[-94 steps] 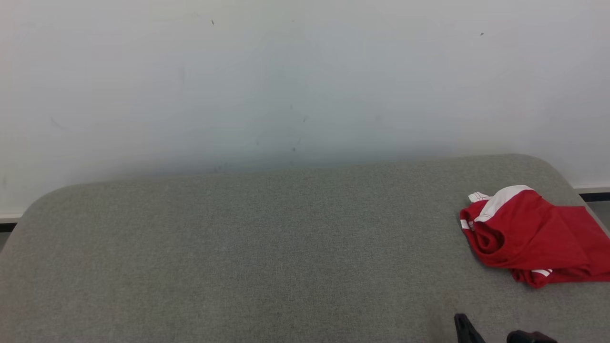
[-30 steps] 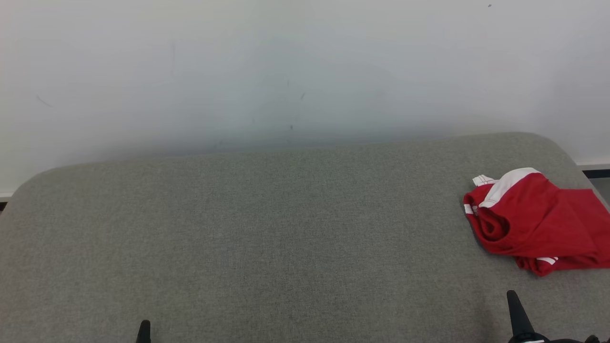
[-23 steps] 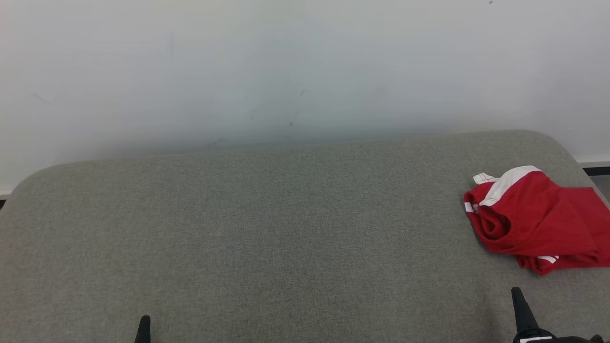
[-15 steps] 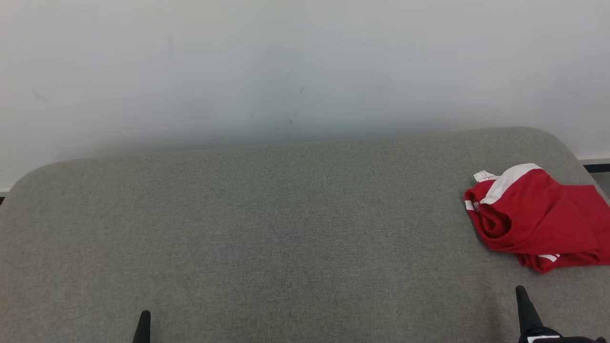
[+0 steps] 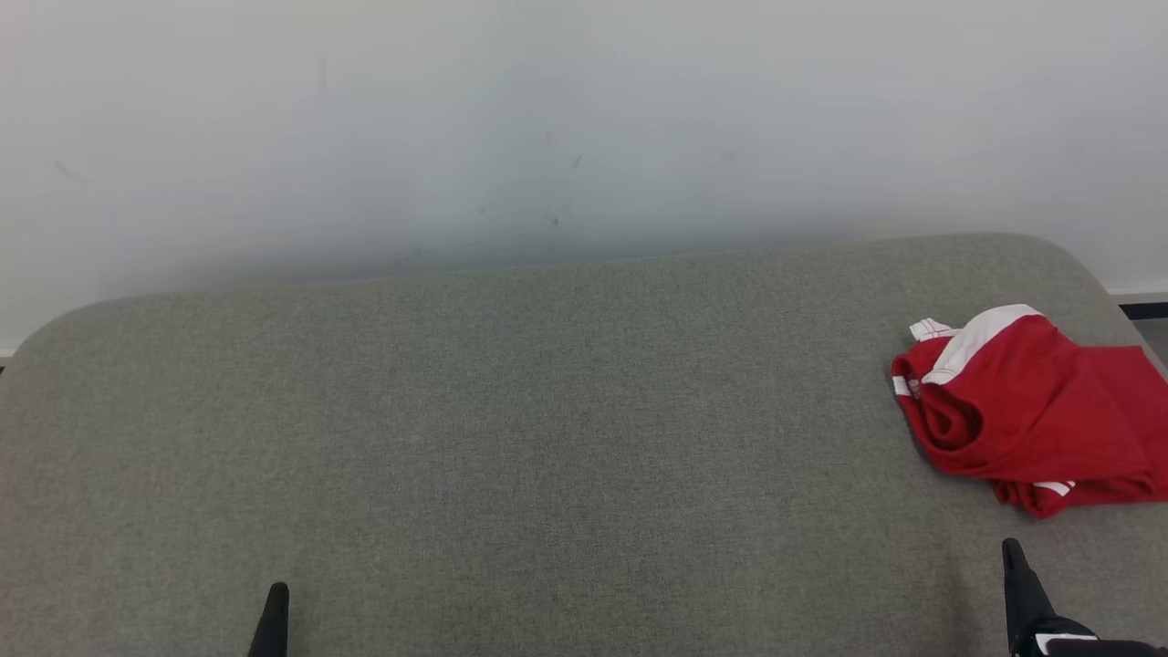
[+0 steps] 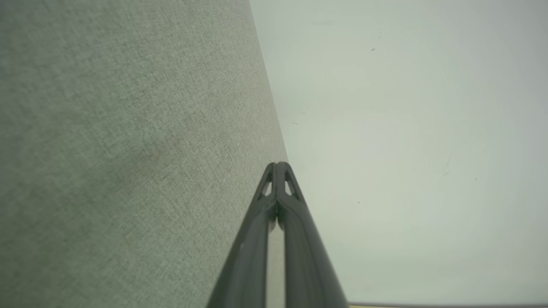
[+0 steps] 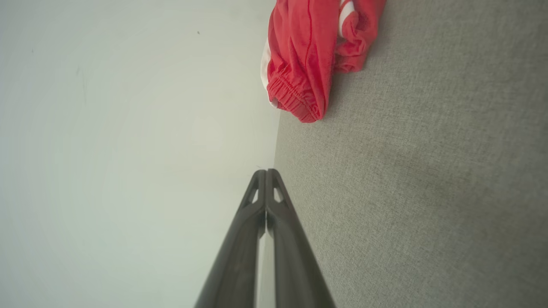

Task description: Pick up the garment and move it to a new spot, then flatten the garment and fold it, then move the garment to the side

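1. Wall [image 5: 584,109]: pale, plain, with a few small dark marks. It stood behind the padded surface, and a dark skirting strip [image 5: 1145,310] showed at its foot on the far right.

2. Padded surface [image 5: 547,438]: grey woven fabric with rounded far corners.

3. Garment [image 5: 1031,420]: red with white trim, bunched in a loose heap. It lay on the padded surface at the far right, near the edge. In the right wrist view the garment [image 7: 308,51] showed an elasticated red hem and lay well apart from the fingertips.

4. Right gripper [image 5: 1011,552]: dark, at the lower right, short of the garment and not touching it. In its own wrist view the right gripper [image 7: 266,171] had its two fingers pressed together, holding nothing.

5. Left gripper [image 5: 277,591]: dark tip at the lower left, over bare fabric. In its own wrist view the left gripper [image 6: 277,164] had its fingers pressed together, also holding nothing.
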`<state>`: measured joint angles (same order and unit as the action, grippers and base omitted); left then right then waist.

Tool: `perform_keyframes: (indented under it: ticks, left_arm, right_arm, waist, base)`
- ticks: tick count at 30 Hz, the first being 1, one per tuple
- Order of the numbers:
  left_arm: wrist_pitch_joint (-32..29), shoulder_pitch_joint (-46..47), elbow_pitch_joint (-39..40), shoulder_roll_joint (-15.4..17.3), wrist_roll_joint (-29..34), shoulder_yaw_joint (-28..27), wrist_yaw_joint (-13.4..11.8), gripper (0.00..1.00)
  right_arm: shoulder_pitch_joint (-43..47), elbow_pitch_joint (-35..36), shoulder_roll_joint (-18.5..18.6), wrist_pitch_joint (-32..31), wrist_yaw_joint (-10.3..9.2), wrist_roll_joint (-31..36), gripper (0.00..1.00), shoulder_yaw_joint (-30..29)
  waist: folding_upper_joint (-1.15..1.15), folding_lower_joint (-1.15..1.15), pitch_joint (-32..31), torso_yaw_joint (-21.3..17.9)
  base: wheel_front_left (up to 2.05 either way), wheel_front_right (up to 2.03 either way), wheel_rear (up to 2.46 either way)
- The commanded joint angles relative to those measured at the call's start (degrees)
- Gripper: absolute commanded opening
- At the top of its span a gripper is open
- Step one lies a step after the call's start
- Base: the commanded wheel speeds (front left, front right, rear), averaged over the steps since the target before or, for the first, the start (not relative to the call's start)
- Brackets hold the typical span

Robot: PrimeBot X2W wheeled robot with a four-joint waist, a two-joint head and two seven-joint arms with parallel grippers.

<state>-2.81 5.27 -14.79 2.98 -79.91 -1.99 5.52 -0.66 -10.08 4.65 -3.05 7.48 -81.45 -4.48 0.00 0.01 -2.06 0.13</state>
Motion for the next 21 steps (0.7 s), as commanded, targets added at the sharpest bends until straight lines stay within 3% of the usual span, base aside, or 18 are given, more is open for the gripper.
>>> perform_keyframes:
  ticks: [1,21]
  left_arm:
    - [-0.3,1.3,-0.1,0.0,-1.1,-0.4,0.5,0.00]
    - [-2.5,3.3,-1.5,-0.1,-9.0,-0.7,1.6,0.00]
  right_arm:
    - [-0.8,0.1,0.3,-0.3,0.02,-1.0,0.00,-0.3]
    - [-1.8,-0.5,0.3,-1.0,0.02,-9.2,0.00,-2.2]
  waist:
    - [0.00,-0.01,0.1,0.0]
    - [0.00,-0.01,1.4,-0.1]
  base:
    - [0.00,0.00,0.00]
    - [0.00,0.00,0.00]
